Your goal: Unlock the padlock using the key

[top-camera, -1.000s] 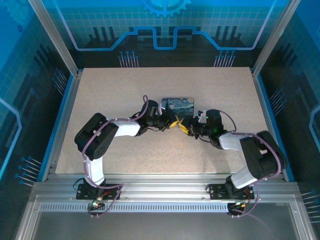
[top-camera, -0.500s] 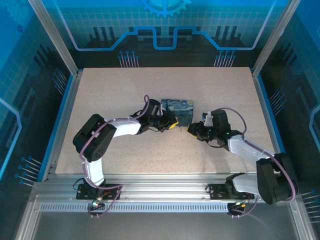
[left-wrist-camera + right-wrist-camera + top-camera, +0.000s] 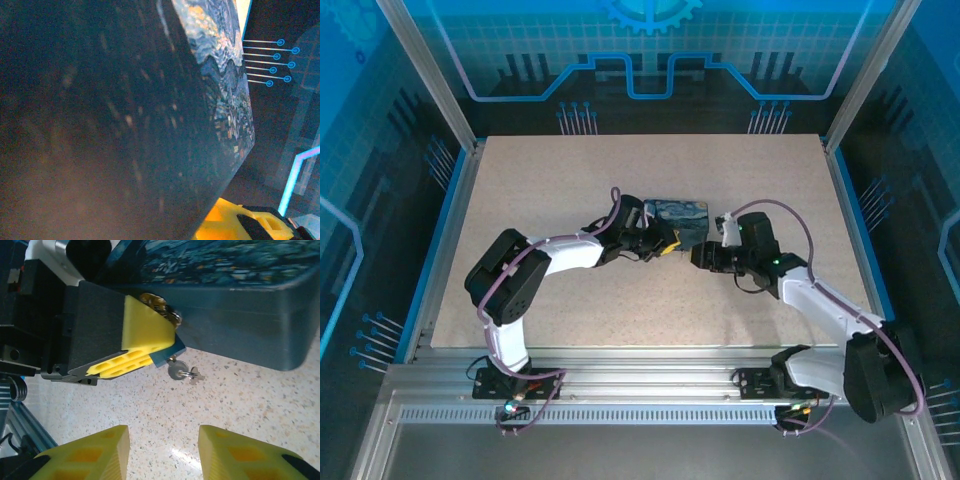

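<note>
The padlock (image 3: 161,306) sits at the middle of the near side of the dark blue box (image 3: 240,325), and the left gripper (image 3: 665,245) is clenched on it: one black finger with a yellow pad covers most of the blue body, so I see only a small part of the lock. Below this finger the key (image 3: 176,371) comes out, with a small ring beside it, low over the speckled table (image 3: 260,405); I cannot tell if it touches the table. The right gripper (image 3: 162,455) is released, its two yellow fingers (image 3: 95,455) stand apart and nothing is between them. The coming move turns on this relation: the key lies straight ahead of the right fingers, apart from them, and in line with the gap between them, a little toward the right finger. Its long axis is hard to read because the key is small; it seems to point down the wrist view, out of the lock toward the right fingers. The right arm is the free one, so I judge it must advance forward, close on the key head and then turn it, while the left gripper holds the lock steady.
</note>
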Motion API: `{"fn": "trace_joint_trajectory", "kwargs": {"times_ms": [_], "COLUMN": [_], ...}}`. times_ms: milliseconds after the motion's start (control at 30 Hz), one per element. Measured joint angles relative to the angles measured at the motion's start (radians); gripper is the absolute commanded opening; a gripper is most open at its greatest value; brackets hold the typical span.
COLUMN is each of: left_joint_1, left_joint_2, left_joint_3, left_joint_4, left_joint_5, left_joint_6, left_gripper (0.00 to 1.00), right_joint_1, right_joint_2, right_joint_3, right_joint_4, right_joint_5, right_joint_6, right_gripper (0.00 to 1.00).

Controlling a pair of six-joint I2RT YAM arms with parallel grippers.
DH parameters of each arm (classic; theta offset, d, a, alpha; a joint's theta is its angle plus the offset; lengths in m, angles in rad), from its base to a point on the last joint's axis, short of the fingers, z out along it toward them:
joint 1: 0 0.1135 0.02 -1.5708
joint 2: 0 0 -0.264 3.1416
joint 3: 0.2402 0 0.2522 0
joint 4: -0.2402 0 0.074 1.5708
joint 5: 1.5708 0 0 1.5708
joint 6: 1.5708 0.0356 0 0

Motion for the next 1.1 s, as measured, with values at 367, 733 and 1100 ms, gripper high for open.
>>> {"fn": "trace_joint_trajectory", "kwargs": {"times_ms": [367,733,1100], "left_joint_1": [0.0,0.0,0.0], "left_joint_2": [0.0,0.0,0.0], "left_joint_3": [0.0,0.008,0.011], "left_joint_4": [0.0,-0.003,-0.006], "left_joint_5": [0.001,0.004,0.005], "left_joint_6": [0.0,-0.001,-0.001], "left_gripper": [0.0,0.0,0.0], "right_joint_1": [0.052,0.06,0.079], "right_joint_2": [0.15,0.243,0.295], "right_joint_3": [0.092,0.145,0.19], "right_joint_4": [0.002,0.004,-0.01], "right_joint_5": [0.067,0.083,0.105], "right_joint_6": [-0.17,-0.274,-0.342], "right_gripper": [0.48,0.46,0.38]}}
